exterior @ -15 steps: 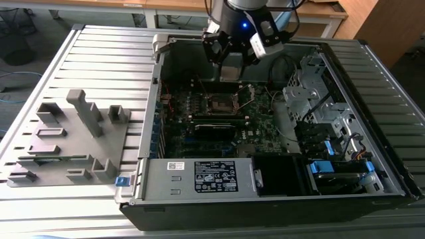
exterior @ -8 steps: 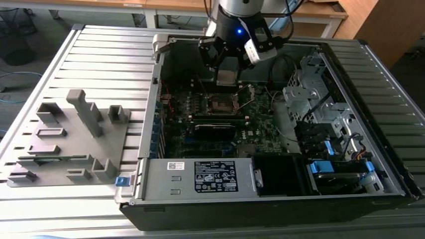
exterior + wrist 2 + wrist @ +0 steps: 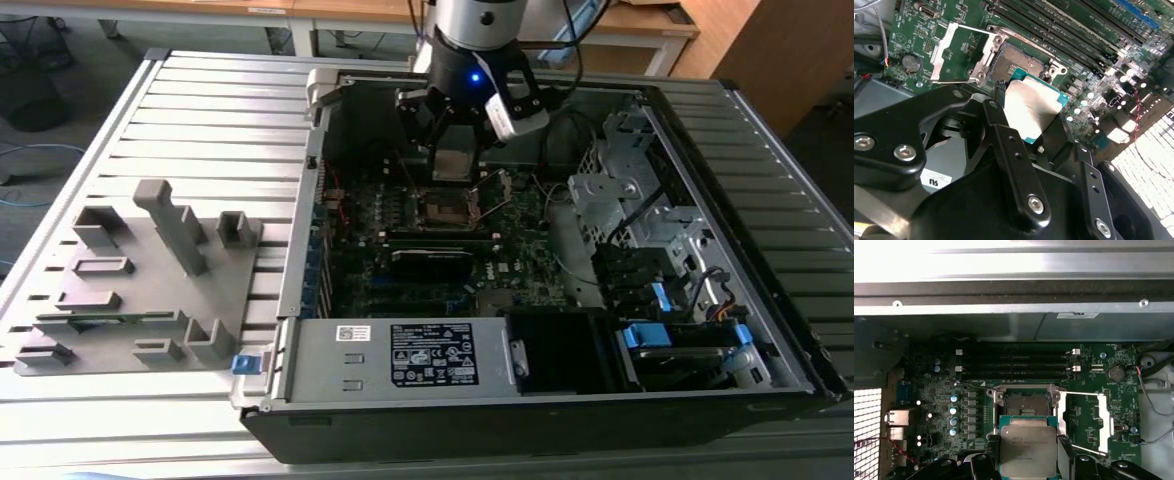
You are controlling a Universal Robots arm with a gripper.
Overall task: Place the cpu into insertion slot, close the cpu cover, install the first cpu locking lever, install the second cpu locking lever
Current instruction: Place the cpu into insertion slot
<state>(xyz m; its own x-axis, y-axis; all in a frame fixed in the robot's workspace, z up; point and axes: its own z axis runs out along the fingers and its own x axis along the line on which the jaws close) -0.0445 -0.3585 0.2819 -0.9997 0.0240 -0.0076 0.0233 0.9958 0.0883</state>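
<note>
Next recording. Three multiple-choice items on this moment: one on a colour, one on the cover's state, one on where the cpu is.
1. What colour is the motherboard around the square dark metal-rimmed insertion slot? A. dark green B. red C. white
2. How is the thin silver metal cpu cover frame? A. shut over the slot B. swung open beside the slot C. missing
3. Where is the flat square silver-topped cpu? A. seated in the slot B. between the jaws, short of the slot C. on the cover
A: green in both wrist views. B: the frame lies beside the slot. B: the jaws flank the chip, the slot is empty.
</note>
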